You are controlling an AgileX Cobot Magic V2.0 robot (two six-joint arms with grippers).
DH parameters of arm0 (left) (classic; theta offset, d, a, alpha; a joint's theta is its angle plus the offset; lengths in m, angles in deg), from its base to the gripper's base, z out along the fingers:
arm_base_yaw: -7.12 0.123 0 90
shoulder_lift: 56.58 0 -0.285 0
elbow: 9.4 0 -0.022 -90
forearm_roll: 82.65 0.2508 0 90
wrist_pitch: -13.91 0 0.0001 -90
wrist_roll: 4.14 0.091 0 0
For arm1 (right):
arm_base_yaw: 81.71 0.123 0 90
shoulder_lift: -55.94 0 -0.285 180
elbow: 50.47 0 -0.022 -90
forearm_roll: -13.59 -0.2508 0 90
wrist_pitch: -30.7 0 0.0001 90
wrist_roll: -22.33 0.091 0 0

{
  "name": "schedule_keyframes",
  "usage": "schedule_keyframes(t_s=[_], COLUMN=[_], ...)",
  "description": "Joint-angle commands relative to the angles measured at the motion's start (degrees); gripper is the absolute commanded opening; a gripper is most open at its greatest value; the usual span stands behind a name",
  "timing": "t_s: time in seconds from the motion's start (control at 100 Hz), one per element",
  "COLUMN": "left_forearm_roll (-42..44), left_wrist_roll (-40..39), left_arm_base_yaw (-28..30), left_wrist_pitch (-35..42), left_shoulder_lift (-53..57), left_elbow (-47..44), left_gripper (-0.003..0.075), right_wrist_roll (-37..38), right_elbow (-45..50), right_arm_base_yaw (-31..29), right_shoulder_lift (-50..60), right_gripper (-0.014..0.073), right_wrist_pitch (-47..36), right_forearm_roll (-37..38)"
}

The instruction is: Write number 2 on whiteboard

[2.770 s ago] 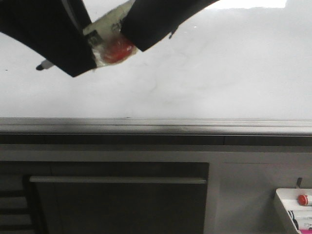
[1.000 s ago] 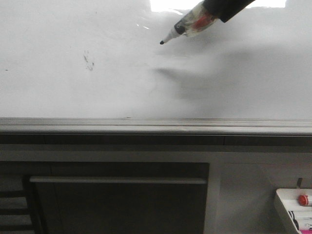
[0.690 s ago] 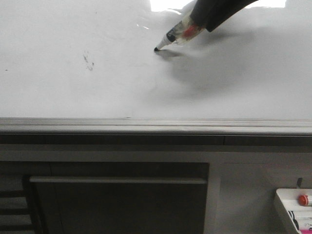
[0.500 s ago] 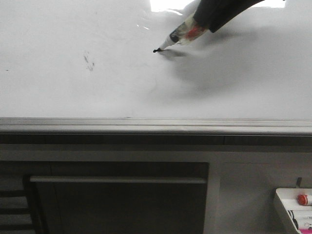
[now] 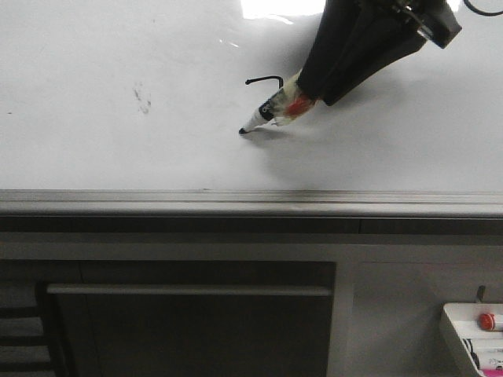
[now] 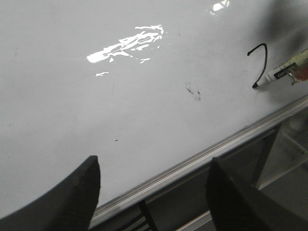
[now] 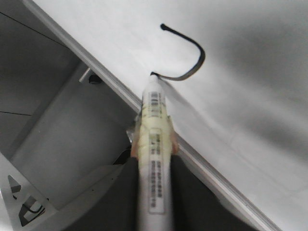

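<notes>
The whiteboard [image 5: 118, 149] is glossy white, with a grey metal ledge [image 5: 236, 202] along its lower edge. My right gripper [image 5: 310, 86] is shut on a white marker [image 5: 271, 112] wrapped in tape, its black tip touching the board. A black hooked stroke [image 5: 266, 79], the top curve of the number 2, runs from upper left round and down to the tip. It also shows in the right wrist view [image 7: 190, 57] and the left wrist view [image 6: 260, 60]. My left gripper [image 6: 154, 180] is open and empty, over the board's lower edge.
Faint dark smudge speckles [image 5: 143, 97] lie on the board left of the stroke. A white tray [image 5: 475, 338] with markers and a red cap hangs at the lower right. Dark cabinet fronts [image 5: 189, 322] stand below the ledge.
The marker tip touched the board, drew a short line to the right, then curved down and left. My right arm has come lower into view. The hooked stroke is new.
</notes>
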Motion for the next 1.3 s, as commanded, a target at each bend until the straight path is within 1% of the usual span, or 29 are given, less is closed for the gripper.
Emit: schedule_keyframes(t_s=[0.0,0.24,0.47,0.57,0.64,0.65,0.76,0.83,0.88,0.93,1.07,1.11,1.23,1.29], left_forearm_roll=[-0.1,1.5,1.6,1.6,1.3,1.1,-2.2,-5.9,-8.1,-8.8,-8.9,-8.9,-8.9,-8.9], left_wrist_roll=[-0.6,-0.6,-0.6,0.1,1.6,2.0,7.6,13.0,17.0,19.2,21.2,21.5,22.7,22.7], left_arm_base_yaw=[0.1,0.1,0.1,0.1,0.1,0.0,-1.5,-3.8,-5.9,-8.6,-14.9,-16.9,-20.6,-22.1], left_wrist_pitch=[4.3,4.3,4.3,3.8,1.1,0.2,-6.4,-9.2,-10.8,-12.3,-13.0,-12.4,-10.2,-8.8], left_shoulder_lift=[0.1,0.1,0.1,0.1,-0.8,-1.1,-4.4,-7.0,-9.1,-11.1,-17.1,-18.7,-23.2,-25.2], left_elbow=[1.6,1.6,1.6,1.8,3.1,3.5,6.9,8.7,9.7,10.6,12.7,13.6,15.8,17.1], left_gripper=[0.0442,0.0442,0.0442,0.0442,0.0442,0.0442,0.0442,0.0442,0.0442,0.0442,0.0442,0.0442,0.0442,0.0442], right_wrist_roll=[-0.2,-0.2,-0.2,-1.0,-4.7,-5.7,-14.8,-17.0,-20.3,-23.3,-32.5,-35.4,-44.3,-45.2], right_elbow=[-1.2,-1.1,-1.1,-1.8,-2.5,-2.8,-3.2,-3.2,-3.2,-3.2,-3.2,-3.2,-3.2,-3.2], right_arm_base_yaw=[-1.4,-6.4,-5.9,-5.8,-5.7,-5.7,-5.4,-4.4,-3.4,-2.4,1.2,2.8,6.1,7.4], right_shoulder_lift=[1.6,4.7,4.6,5.1,5.7,5.9,7.4,8.6,9.4,10.1,11.9,12.2,12.2,12.2], right_gripper=[-0.0055,-0.0055,-0.0055,-0.0055,-0.0055,-0.0055,-0.0055,-0.0055,-0.0055,-0.0055,-0.0055,-0.0055,-0.0055,-0.0055], right_wrist_pitch=[-4.4,1.1,1.0,4.3,9.4,10.5,18.4,18.2,18.2,18.2,18.2,18.2,18.1,17.0], right_forearm_roll=[1.0,1.6,0.7,-0.8,-4.2,-5.6,-11.9,-11.9,-11.9,-11.9,-11.7,-11.5,-10.9,-10.5])
